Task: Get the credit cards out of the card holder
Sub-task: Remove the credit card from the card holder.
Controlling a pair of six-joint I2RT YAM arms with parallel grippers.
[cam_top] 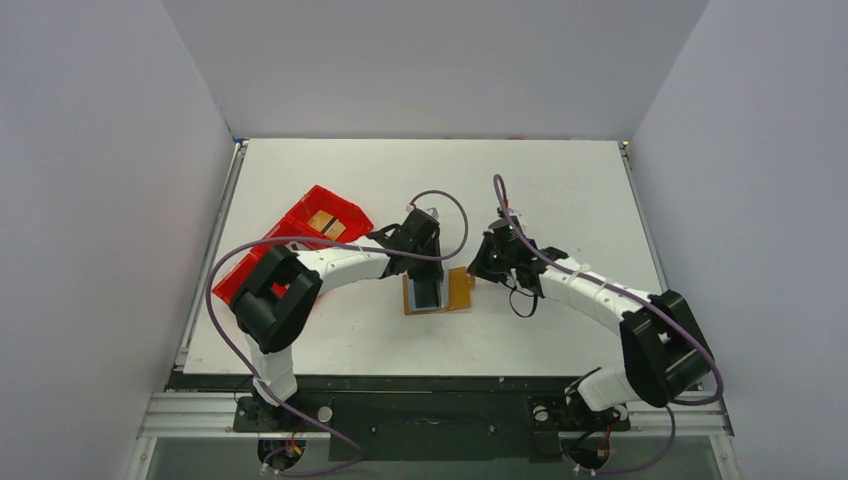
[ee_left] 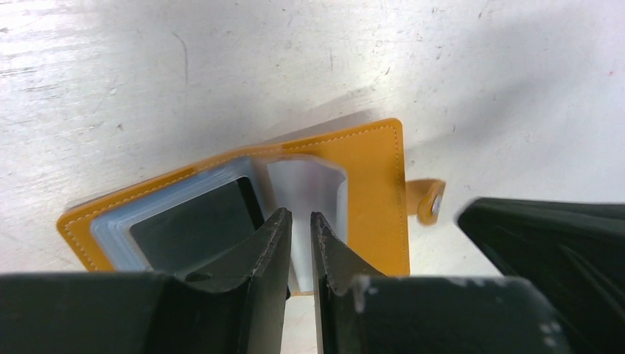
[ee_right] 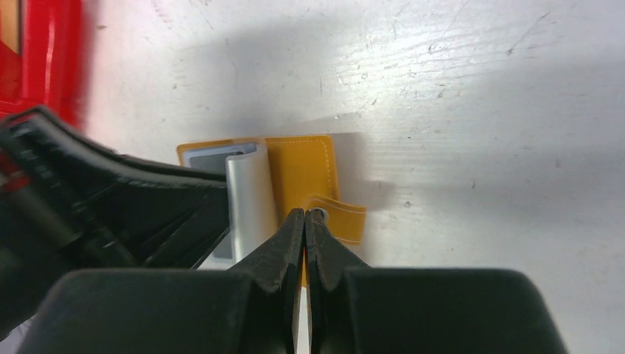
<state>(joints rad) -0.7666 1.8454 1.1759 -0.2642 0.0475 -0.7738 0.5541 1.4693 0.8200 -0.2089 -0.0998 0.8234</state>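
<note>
A white desk (cam_top: 560,200) carries everything. A long red plastic tray (cam_top: 300,212) lies slantwise near its left edge, at about 9 o'clock from the small tan leather-like card holder (cam_top: 458,288). The holder lies open and flat in the middle of the desk, between the two arms, with its clear pockets facing up.

From above, the left pincer (cam_top: 420,268) comes onto the holder from 11 o'clock and the right pincer (cam_top: 478,272) from 2 o'clock. The two are near each other but not touching.

In the left wrist view, the left pincer's jaws stand only a narrow gap apart. They are closed at a bendy, clear-whitish pocket leaf of the holder. A dark panel (ee_left: 199,228) shows in the pocket at its 9 o'clock.

In the right wrist view, the right pincer has its jaws pressed fully together. Its tips are above and just beyond the outer end of the holder's small tan snap tab (ee_right: 343,217). They do not pinch the tab.
</note>
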